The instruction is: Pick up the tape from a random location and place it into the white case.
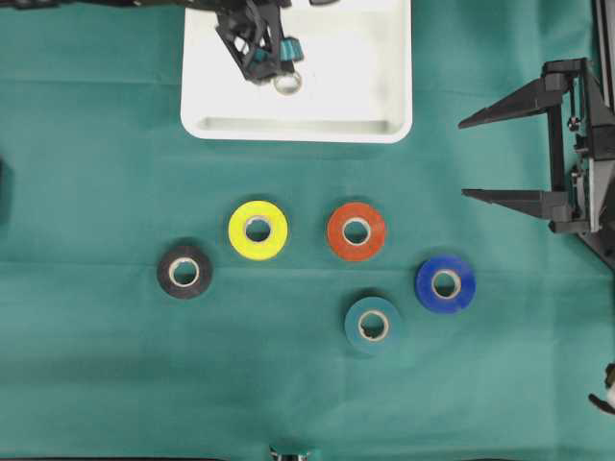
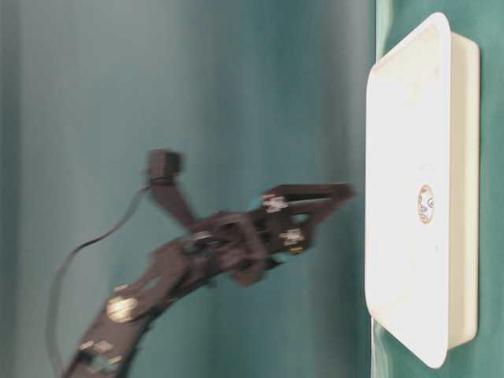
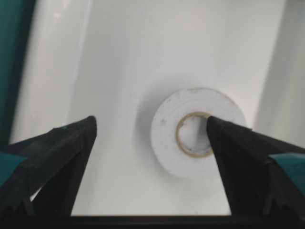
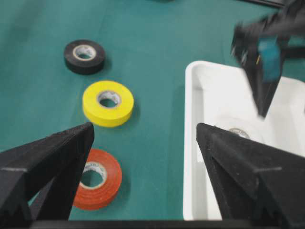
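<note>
the white tape (image 3: 198,131) is lying flat inside the white case (image 1: 298,127), free of both jaws. the left gripper (image 3: 150,131) is hanging over it with fingers spread wide, holding nothing. the right gripper (image 1: 476,158) is waiting well aside, fingers likewise spread and empty. judgement: the roll is handling light and rigid, with a smooth, slightly slippery face; gripping across the rim is suiting it best.

Overhead looks straight down; the table-level view, turned sideways, skims low past the white case (image 2: 409,189); both wrist cameras peer closely between their own jaws, sharing that case.
</note>
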`<state>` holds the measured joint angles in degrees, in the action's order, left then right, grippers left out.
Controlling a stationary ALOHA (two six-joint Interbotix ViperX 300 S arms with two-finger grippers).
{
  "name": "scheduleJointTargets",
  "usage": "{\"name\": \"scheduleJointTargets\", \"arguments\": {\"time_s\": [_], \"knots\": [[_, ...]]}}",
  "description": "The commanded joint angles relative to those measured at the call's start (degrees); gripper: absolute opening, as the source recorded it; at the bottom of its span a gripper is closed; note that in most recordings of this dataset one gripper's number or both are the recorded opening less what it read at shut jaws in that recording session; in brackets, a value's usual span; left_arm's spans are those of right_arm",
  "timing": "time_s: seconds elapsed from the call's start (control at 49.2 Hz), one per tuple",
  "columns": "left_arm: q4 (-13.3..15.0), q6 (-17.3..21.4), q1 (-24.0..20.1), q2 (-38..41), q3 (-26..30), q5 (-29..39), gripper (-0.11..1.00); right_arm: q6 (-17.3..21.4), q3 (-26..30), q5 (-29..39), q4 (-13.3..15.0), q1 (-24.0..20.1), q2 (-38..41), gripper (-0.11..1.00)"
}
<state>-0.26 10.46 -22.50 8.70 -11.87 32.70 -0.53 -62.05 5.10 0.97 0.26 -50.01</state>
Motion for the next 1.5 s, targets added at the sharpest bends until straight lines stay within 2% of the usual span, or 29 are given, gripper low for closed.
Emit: {"name": "scheduleJointTargets", "arguments": {"time_s": [0.0, 0.325, 0.569, 1.138, 1.321, 1.484], "knots": [[0.09, -0.18, 0.18, -4.75, 2.2, 1.93, 0.99, 0.09, 1.67, -0.18, 0.0, -0.09, 0.09, 0.91], [0.09, -0.18, 0.35, -12.04, 6.06, 10.28, 0.99, 0.09, 2.02, -0.18, 0.09, -0.09, 0.0, 0.91], [0.09, -0.18, 0.35, -15.03, 6.06, 10.9, 0.99, 0.09, 2.2, -0.18, 0.0, -0.09, 0.0, 0.91], [0.09, -0.18, 0.53, -15.47, 5.1, 11.25, 0.99, 0.18, 2.37, -0.44, 0.0, -0.09, 0.09, 0.91], [0.09, -0.18, 3.52, -15.73, 4.57, 11.25, 0.99, 0.18, 2.46, -0.18, 0.0, -0.09, 0.09, 0.91], [0.09, -0.53, 8.35, -16.35, 3.43, 10.99, 0.99, 0.35, 2.55, -0.18, 0.0, -0.09, 0.0, 0.91]]}}
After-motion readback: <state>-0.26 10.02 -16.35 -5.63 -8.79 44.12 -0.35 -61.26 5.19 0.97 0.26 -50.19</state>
